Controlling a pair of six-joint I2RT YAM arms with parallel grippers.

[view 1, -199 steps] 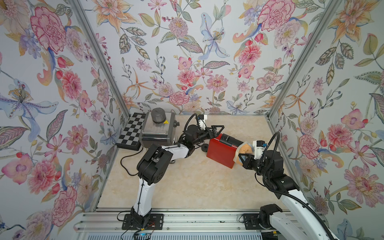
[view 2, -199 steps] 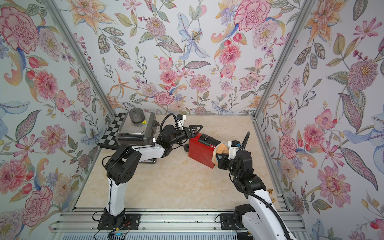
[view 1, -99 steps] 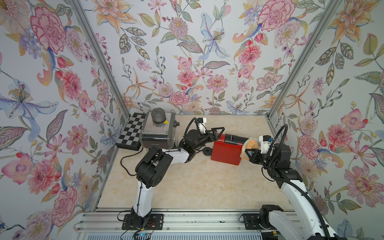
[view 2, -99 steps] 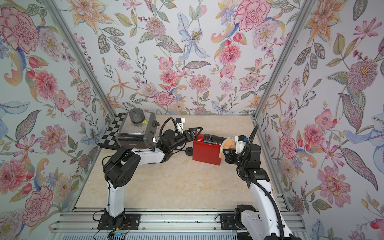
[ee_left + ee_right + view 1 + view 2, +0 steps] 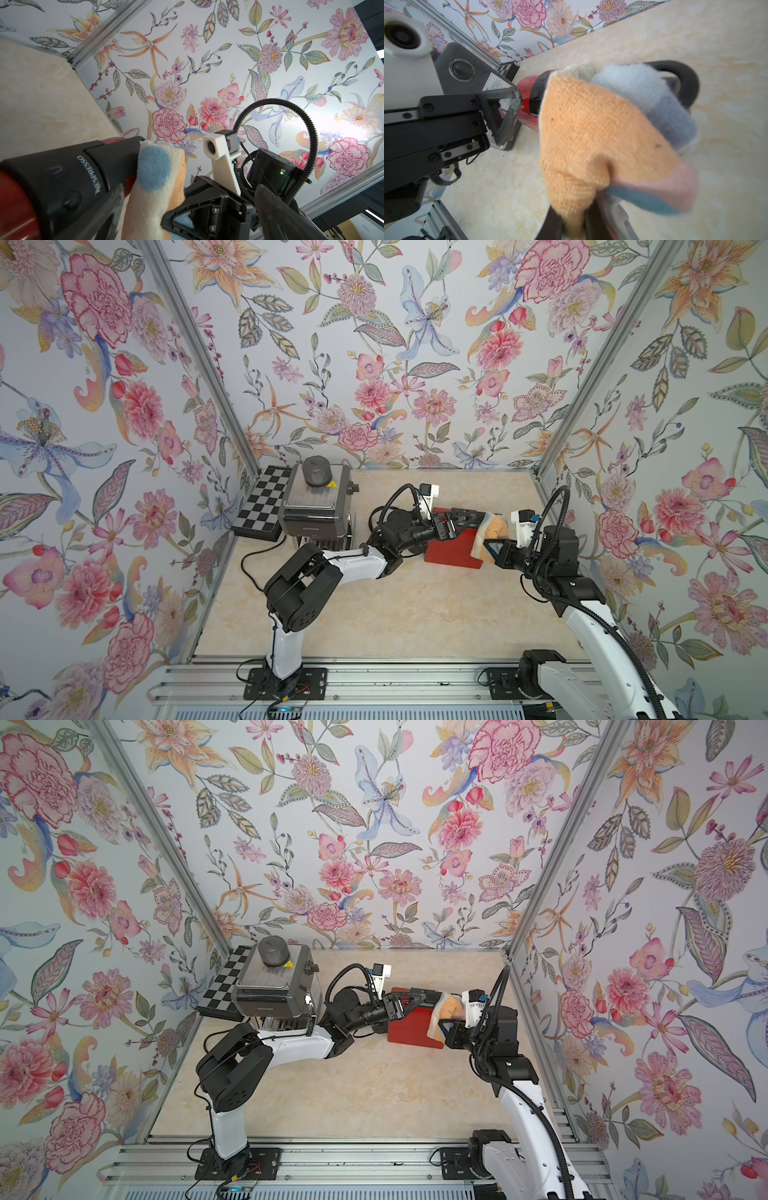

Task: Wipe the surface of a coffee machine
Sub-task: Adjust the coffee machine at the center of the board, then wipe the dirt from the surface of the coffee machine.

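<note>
Rail: nearest me, the aluminium rail (image 5: pixel 374 684) carries both arm bases.
Table: I see a pale, marbled top (image 5: pixel 395 614), bare between the bases and the work.
Right gripper: my right gripper (image 5: pixel 574 226) is clenched on a bunched cloth (image 5: pixel 494 526) of orange, blue, pink and cream. The right wrist view shows the fabric pinched between its fingers.
Cloth contact: the cloth is pressed against the end of the coffee machine (image 5: pixel 453 549) that lies toward my right arm, and it covers the tip of the black head.
Coffee machine, place: it sits on the table right of centre, toward the back, between my two grippers.
Coffee machine, axis: its long axis runs across the table from the left gripper (image 5: pixel 461 522) toward the right one. The black head with the NESPRESSO lettering points at my right arm, and the broad red side faces the rail. I cannot tell whether it sits flat on its base.
Left gripper: its jaws are spread and grasp nothing. One worn fingertip (image 5: pixel 515 99) lies against the machine.
Grey appliance: the grey appliance (image 5: pixel 316 506) stands upright at the left rear with a round dark cap on top. A black cord (image 5: pixel 253 564) loops out beside it.
Checkerboard: the checkerboard (image 5: pixel 259 506) lies flat just beside the appliance, by the left wall.
Walls: floral-papered walls (image 5: pixel 374 364) close three sides, with metal posts in the corners.
</note>
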